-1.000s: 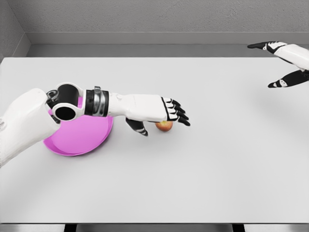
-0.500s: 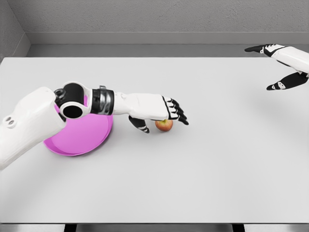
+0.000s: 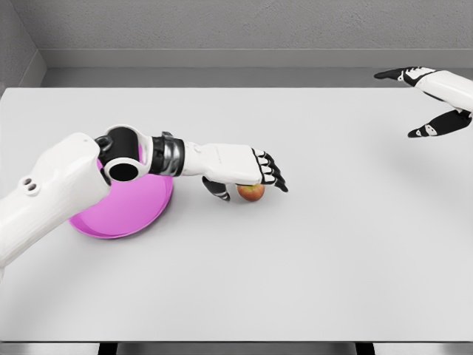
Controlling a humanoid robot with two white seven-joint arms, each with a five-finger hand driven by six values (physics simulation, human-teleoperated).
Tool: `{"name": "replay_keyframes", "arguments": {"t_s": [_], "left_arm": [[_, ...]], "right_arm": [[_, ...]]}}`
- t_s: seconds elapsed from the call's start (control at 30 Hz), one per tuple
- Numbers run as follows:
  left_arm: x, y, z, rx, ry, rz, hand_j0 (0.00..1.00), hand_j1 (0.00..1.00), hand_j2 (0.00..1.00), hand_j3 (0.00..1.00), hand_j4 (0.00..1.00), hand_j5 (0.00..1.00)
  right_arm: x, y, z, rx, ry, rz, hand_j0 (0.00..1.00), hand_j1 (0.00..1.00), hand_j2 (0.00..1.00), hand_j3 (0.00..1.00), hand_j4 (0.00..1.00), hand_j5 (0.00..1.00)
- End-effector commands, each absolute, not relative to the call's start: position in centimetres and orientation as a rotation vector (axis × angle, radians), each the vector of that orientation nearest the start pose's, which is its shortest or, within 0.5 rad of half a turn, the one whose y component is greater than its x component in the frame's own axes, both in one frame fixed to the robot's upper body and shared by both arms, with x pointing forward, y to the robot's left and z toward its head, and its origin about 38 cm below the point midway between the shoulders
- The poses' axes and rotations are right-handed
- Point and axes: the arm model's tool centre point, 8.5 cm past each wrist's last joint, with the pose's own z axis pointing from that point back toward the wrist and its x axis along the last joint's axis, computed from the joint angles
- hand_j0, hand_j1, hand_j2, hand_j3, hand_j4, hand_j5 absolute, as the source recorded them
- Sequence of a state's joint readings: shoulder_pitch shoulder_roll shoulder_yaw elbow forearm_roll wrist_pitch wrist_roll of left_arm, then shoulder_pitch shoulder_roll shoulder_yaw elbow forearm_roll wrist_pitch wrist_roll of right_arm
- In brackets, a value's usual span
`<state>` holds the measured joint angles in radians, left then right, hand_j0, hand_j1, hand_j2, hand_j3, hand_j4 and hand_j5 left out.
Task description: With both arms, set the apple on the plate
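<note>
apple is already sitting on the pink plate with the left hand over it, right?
Not quite. The head view shows the apple on the white table, just right of the pink plate, not on it. The left hand is indeed over it.

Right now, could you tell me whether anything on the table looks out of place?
Nothing stands out. The apple sits on the table under the left hand, beside the pink plate; nothing looks spilled or damaged.

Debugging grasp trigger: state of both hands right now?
Left hand: open, over the apple, not grasping it.
Right hand: open, holding nothing.
</note>
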<state>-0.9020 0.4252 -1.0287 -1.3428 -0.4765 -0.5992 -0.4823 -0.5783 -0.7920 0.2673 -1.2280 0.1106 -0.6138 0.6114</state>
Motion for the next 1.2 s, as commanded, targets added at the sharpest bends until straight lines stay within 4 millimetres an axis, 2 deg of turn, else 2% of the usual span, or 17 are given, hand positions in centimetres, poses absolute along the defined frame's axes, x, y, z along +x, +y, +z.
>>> {"name": "replay_keyframes", "arguments": {"t_s": [0.0, 0.23, 0.43, 0.53, 0.87, 0.97, 1.17], "left_arm": [[44.2, 9.3, 18.0, -0.116, 1.835, 2.863, 0.96, 0.96, 0.96, 0.96, 0.96, 0.96], [44.6, 9.6, 17.8, -0.14, 1.841, 2.891, 0.96, 0.96, 0.96, 0.96, 0.96, 0.96], [44.6, 8.7, 17.2, -0.151, 1.82, 2.908, 0.96, 0.96, 0.96, 0.96, 0.96, 0.96], [45.5, 8.6, 16.8, -0.164, 1.814, 2.937, 0.96, 0.96, 0.96, 0.96, 0.96, 0.96], [45.4, 8.5, 16.4, -0.164, 1.788, 2.945, 0.95, 0.95, 0.95, 0.95, 0.95, 0.95], [45.3, 8.5, 16.2, -0.163, 1.774, 2.95, 0.89, 0.89, 0.89, 0.89, 0.89, 0.89], [45.2, 8.4, 15.9, -0.165, 1.754, 2.954, 0.88, 0.88, 0.88, 0.88, 0.88, 0.88]], "right_arm": [[45.2, -40.1, 25.9, -0.395, -1.61, 1.559, 1.0, 1.0, 1.0, 1.0, 1.0, 1.0], [45.2, -40.0, 25.8, -0.392, -1.606, 1.565, 1.0, 1.0, 1.0, 1.0, 1.0, 1.0], [45.2, -39.9, 25.7, -0.392, -1.604, 1.567, 1.0, 1.0, 1.0, 1.0, 1.0, 1.0], [45.2, -39.9, 25.7, -0.392, -1.604, 1.567, 1.0, 1.0, 1.0, 1.0, 1.0, 1.0], [45.2, -39.8, 25.9, -0.394, -1.608, 1.572, 1.0, 1.0, 1.0, 1.0, 1.0, 1.0], [45.2, -39.8, 25.9, -0.394, -1.608, 1.572, 1.0, 1.0, 1.0, 1.0, 1.0, 1.0], [45.2, -39.8, 25.9, -0.394, -1.608, 1.572, 1.0, 1.0, 1.0, 1.0, 1.0, 1.0]]}}
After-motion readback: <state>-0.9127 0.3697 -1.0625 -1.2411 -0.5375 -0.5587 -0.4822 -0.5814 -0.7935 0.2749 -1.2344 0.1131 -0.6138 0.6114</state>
